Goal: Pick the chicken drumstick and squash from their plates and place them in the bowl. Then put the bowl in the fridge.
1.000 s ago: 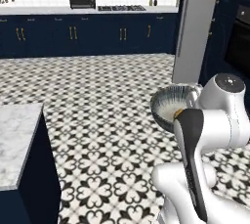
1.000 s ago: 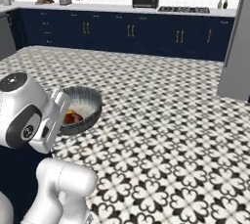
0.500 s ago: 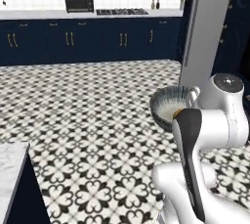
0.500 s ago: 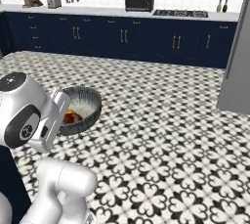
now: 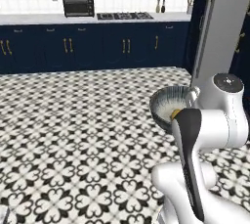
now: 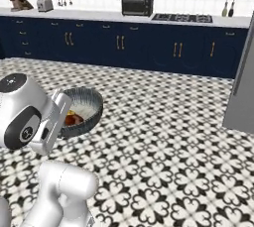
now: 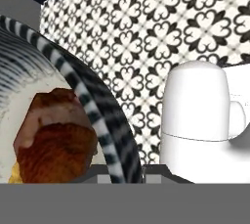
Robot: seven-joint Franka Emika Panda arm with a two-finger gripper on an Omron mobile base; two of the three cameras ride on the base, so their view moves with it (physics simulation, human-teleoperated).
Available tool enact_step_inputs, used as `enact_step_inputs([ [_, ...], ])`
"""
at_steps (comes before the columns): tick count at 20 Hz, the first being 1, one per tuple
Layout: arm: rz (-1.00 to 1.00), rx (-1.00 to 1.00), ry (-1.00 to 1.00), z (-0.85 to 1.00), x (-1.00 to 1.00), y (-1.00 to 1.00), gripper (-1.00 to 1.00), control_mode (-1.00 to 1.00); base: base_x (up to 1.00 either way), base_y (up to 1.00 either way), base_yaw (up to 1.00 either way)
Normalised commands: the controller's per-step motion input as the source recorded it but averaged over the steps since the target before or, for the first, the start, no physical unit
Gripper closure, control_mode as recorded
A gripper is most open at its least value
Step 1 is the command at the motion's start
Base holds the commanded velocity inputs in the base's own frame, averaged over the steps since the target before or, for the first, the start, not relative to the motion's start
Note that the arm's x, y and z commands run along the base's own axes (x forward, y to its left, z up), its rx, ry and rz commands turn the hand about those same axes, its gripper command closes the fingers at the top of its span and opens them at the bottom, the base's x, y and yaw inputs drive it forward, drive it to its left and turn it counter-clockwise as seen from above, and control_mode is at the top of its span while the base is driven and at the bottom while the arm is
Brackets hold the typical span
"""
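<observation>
My gripper (image 7: 126, 173) is shut on the rim of the dark ribbed bowl (image 7: 100, 115) and holds it up above the floor, close against my arm. The bowl (image 5: 168, 103) hangs just left of my wrist in the left base view and right of it (image 6: 85, 106) in the right base view. Inside lie the reddish-brown chicken drumstick (image 7: 53, 140) and a sliver of yellow squash (image 5: 176, 114). The tall grey fridge (image 5: 215, 27) stands ahead on the right (image 6: 243, 92). The plates are out of view.
Navy cabinets (image 5: 97, 47) with gold handles run along the back wall under a white counter with a microwave (image 5: 78, 6) and a cooktop (image 5: 124, 16). A toaster (image 6: 44, 4) stands at the far left. Black-and-white patterned floor (image 6: 163, 141) lies open between me and them.
The cabinets have grown larger, so the base has driven forward: the marble counter corner left the lower left and the fridge stands larger on the right. The bowl stays gripped as before.
</observation>
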Motion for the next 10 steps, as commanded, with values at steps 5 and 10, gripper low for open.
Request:
enact_step_inputs([
  [5,0.0,0.0,0.0,0.0,0.0,0.0,1.0,1.0,1.0,-0.02,0.0],
  [10,0.0,0.0,0.0,0.0,0.0,0.0,1.0,1.0,0.88,-0.03,0.0],
])
